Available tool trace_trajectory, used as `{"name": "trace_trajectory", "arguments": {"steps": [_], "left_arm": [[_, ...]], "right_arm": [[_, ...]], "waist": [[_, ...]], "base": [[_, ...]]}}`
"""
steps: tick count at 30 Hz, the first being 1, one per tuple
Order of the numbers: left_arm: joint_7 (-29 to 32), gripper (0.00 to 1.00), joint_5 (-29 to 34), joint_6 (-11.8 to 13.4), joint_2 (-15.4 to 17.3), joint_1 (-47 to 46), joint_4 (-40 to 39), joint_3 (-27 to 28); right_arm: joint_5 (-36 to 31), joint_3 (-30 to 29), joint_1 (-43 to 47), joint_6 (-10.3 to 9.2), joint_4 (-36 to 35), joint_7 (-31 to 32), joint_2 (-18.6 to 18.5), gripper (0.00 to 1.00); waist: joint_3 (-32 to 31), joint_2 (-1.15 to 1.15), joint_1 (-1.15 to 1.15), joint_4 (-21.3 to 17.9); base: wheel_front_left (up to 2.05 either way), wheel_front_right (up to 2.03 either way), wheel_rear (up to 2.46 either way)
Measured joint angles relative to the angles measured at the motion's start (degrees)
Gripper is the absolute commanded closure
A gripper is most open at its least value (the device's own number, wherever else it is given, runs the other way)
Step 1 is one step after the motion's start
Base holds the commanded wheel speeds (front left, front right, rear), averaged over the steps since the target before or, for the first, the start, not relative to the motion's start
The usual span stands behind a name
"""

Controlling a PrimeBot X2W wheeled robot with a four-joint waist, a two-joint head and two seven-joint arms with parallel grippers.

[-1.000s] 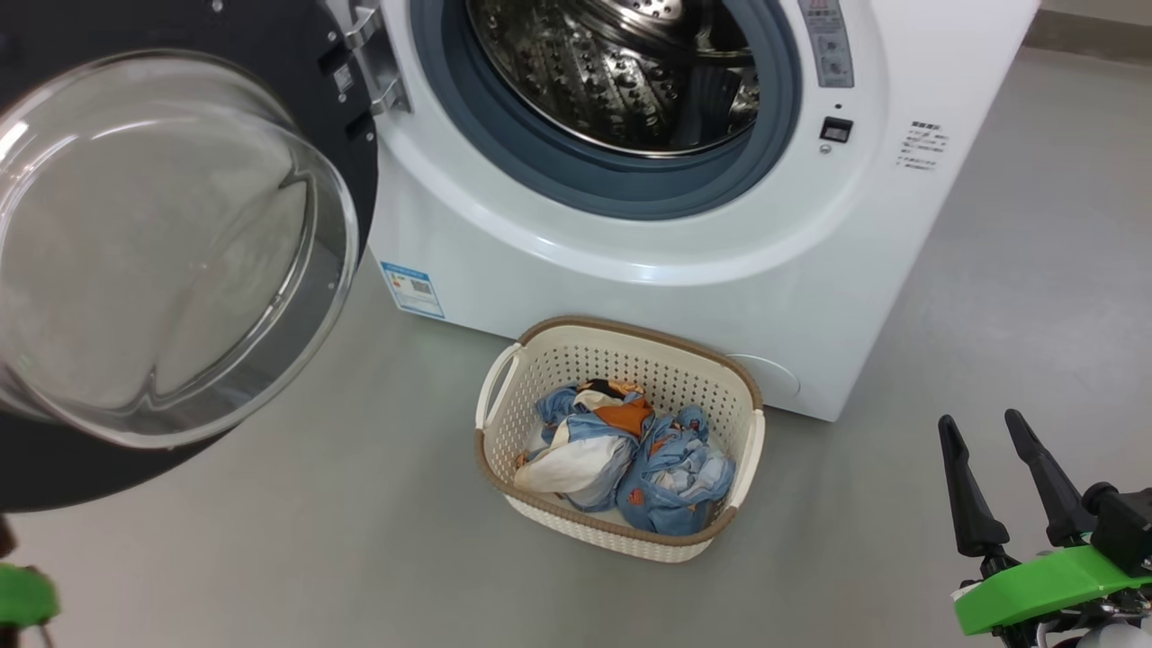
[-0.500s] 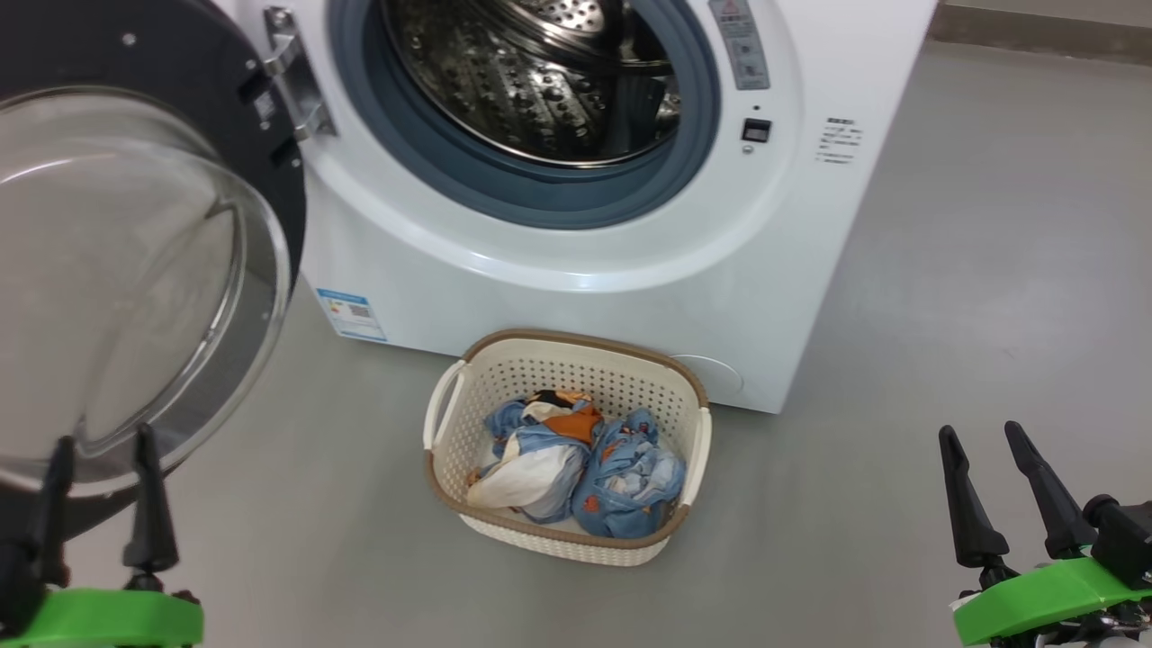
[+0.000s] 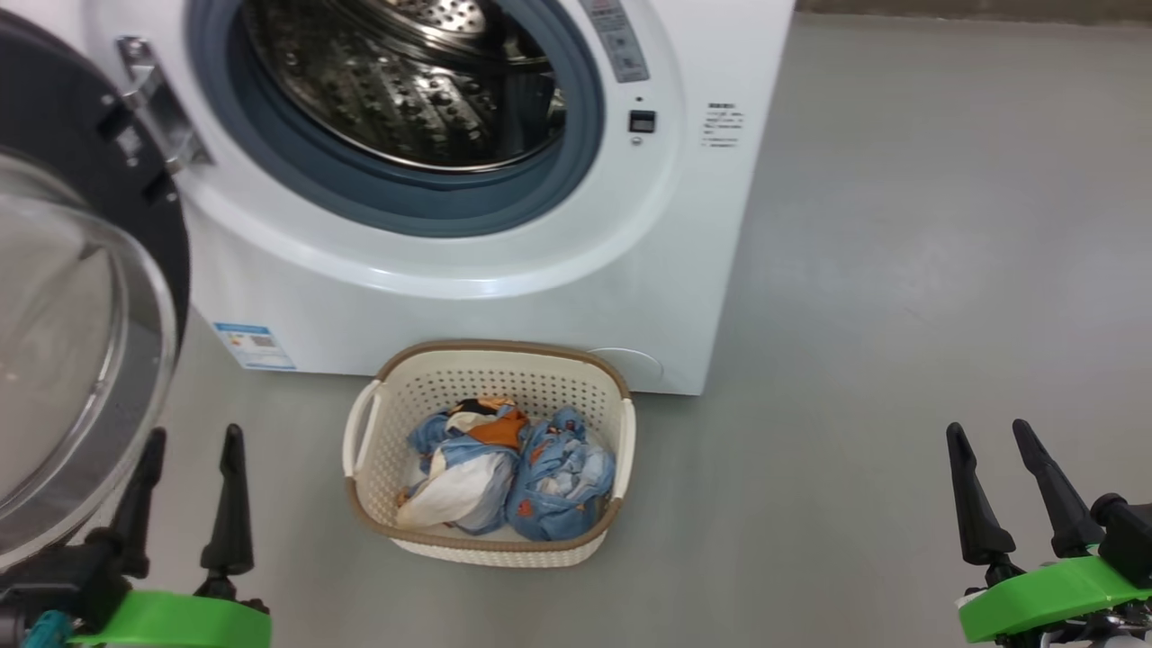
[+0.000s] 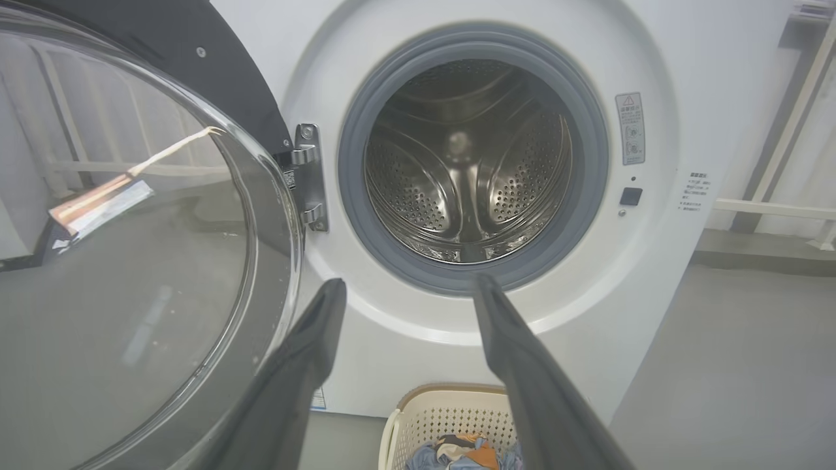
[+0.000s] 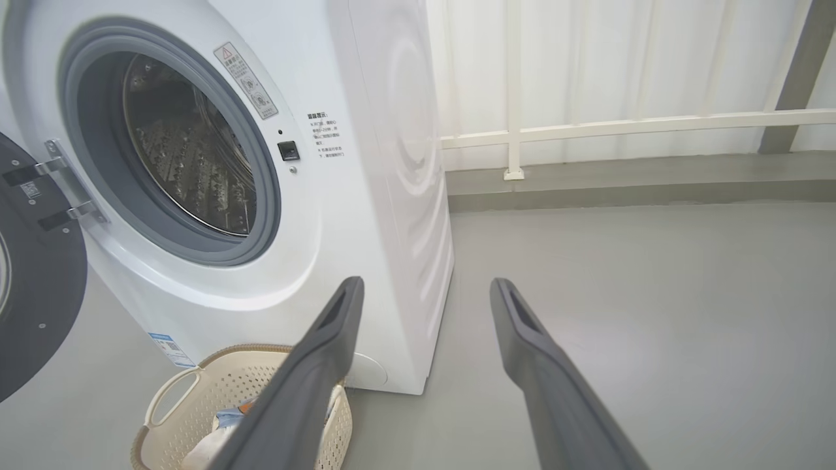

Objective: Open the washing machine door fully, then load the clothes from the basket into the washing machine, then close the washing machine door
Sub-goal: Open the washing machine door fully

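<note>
The white washing machine [image 3: 504, 297] stands with its steel drum [image 3: 405, 81] exposed. The washing machine door [image 3: 54, 360], black-rimmed with a clear glass bowl, hangs swung out at the left. On the floor against the machine's front sits the cream basket [image 3: 490, 346], holding the light blue clothes [image 3: 504, 468]. My left gripper [image 3: 194, 434] is open and empty, left of the basket and just below the door's glass. My right gripper [image 3: 986, 427] is open and empty over bare floor, far right of the basket. The left wrist view looks between the open left gripper [image 4: 410, 281] into the drum [image 4: 467, 163].
Grey floor [image 3: 900, 270] stretches wide to the right of the machine. In the right wrist view a white railing [image 5: 620, 124] and a low kerb run along the wall behind the machine. A blue label sticker [image 3: 254, 346] marks the machine's lower front.
The head camera has turned, so machine and basket sit further left in the picture. My left gripper's fingers have come into the head view. The right gripper has moved a little.
</note>
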Motion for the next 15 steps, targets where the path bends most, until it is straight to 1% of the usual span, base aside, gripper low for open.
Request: {"name": "trace_trajectory", "arguments": {"steps": [7,15], "left_arm": [[0.0,0.0,-0.56,0.0,0.03,-0.07,-0.71,-3.24],[0.0,0.0,-0.91,0.0,0.13,-0.07,-2.24,-5.12]], "right_arm": [[0.0,-0.66,-0.13,0.0,-0.02,0.0,-0.05,0.0],[-0.01,-0.74,-0.19,0.0,-0.26,0.0,-0.01,0.0]], "waist": [[0.64,0.0,0.0,-3.39],[1.27,0.0,0.0,-6.54]], "base": [[0.0,0.0,0.0],[0.0,0.0,0.0]]}}
